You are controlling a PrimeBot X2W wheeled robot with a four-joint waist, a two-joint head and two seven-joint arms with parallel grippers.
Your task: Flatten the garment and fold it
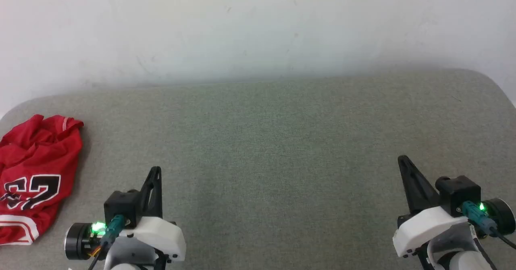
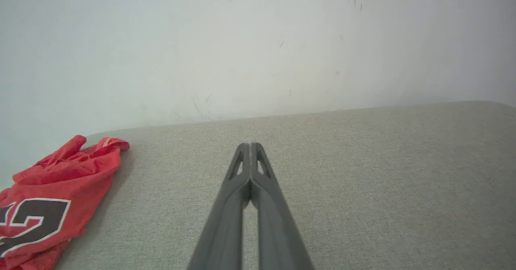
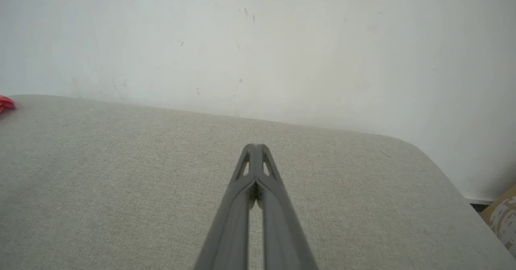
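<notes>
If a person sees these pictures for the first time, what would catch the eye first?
The crumpled red jersey with black, white-outlined numerals stands out, bunched at the left edge of the grey fabric surface. The left end effector and the right end effector, both shut and empty, sit at the head view's lower corners.

Head cam: high up, facing forward and down across the grey padded surface (image 1: 258, 141) to the white wall (image 1: 258, 28), left gripper (image 1: 156, 170) and right gripper (image 1: 402, 159) near its bottom edge. Wrist cams: low, near the surface, each looking along its own fingers (image 2: 225, 221) toward the wall. All three share surface, wall, and the red garment (image 1: 36, 169) at far left.
</notes>
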